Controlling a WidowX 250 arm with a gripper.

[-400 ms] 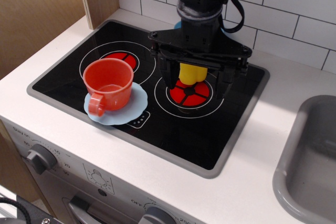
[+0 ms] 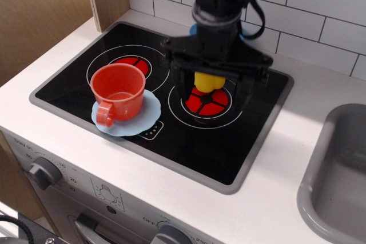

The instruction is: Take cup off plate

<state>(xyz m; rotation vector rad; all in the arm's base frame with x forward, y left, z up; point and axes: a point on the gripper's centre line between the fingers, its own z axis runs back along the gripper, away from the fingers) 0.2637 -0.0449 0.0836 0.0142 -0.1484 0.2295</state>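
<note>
There is only one view, looking down on a toy stove (image 2: 166, 135) from the front.

The gripper (image 2: 213, 96) is hanging above the right burner (image 2: 206, 102), with its two fingers (image 2: 178, 84) spread wide apart and pointing down. It is released and is holding nothing. A yellow pepper (image 2: 209, 79) is showing in the gap between the fingers; whether it is standing on the stove behind the gripper or directly under it cannot be told from this angle. The lower part of the arm is looking a little blurred, so it is probably moving.

The cup (image 2: 118, 92) is sitting upright on the plate (image 2: 150, 112), to the left of the gripper and a little nearer to the camera, and clearly apart from it. The handle (image 2: 105, 115) is pointing toward the front edge of the stove, away from the gripper. The plate is lying flat on the black glass, partly over the left burner (image 2: 132, 64).

The step in hand seems to be the approach: the cup is not yet touched and the task is only starting. The next move is calling for the gripper to travel left, to place the open fingers over the rim or wall of the cup, to come down and close. The plate is light, so it may be sliding or lifting together with the cup if the grip is catching its edge.
</note>
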